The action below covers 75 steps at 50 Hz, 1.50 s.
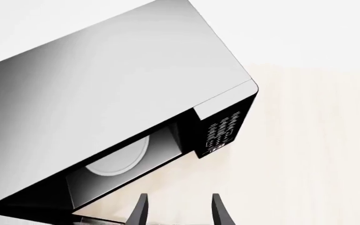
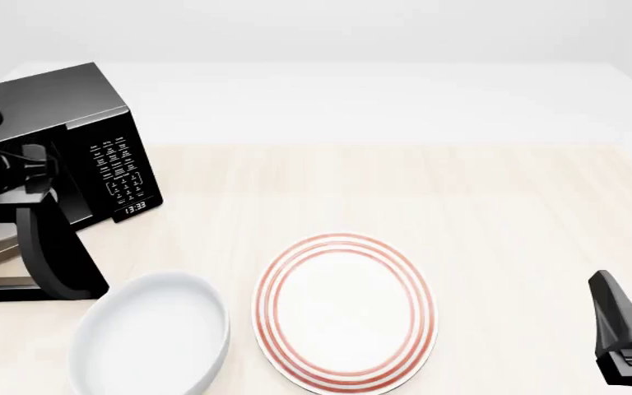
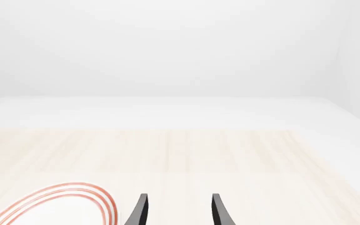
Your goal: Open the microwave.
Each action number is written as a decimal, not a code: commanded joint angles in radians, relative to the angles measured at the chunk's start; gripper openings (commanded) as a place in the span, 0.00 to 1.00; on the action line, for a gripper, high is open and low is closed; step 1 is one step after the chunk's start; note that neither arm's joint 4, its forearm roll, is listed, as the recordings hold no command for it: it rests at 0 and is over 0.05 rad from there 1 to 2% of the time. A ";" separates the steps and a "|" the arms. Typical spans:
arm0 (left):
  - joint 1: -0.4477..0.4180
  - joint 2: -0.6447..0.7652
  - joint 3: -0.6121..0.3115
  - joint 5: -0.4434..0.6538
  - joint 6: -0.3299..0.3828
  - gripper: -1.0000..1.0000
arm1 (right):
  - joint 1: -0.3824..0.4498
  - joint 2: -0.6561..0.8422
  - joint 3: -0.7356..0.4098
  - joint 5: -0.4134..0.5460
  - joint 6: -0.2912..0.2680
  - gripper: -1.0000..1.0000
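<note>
My left gripper gapes, holding nothing, facing the black boxy microwave, door swung open; my right gripper also gapes, holding nothing.

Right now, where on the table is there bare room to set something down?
Bare wood lies beyond the striped plate, stretching right from the microwave toward the right hand. The near left is crowded: the white bowl sits against the open door.

Pale wooden tabletop with three things on it.
The black microwave stands at the far left; nearer the front lie a white bowl and, just beside it, a red-ringed plate.
</note>
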 commanded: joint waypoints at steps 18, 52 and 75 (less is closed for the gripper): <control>0.011 -0.002 0.010 -0.005 0.000 1.00 | 0.000 0.000 0.000 0.000 0.000 1.00; 0.043 -0.080 0.133 -0.015 -0.009 1.00 | 0.000 0.000 0.000 0.000 0.000 1.00; 0.065 -0.184 0.214 0.002 -0.025 1.00 | 0.000 0.000 0.000 0.000 0.000 1.00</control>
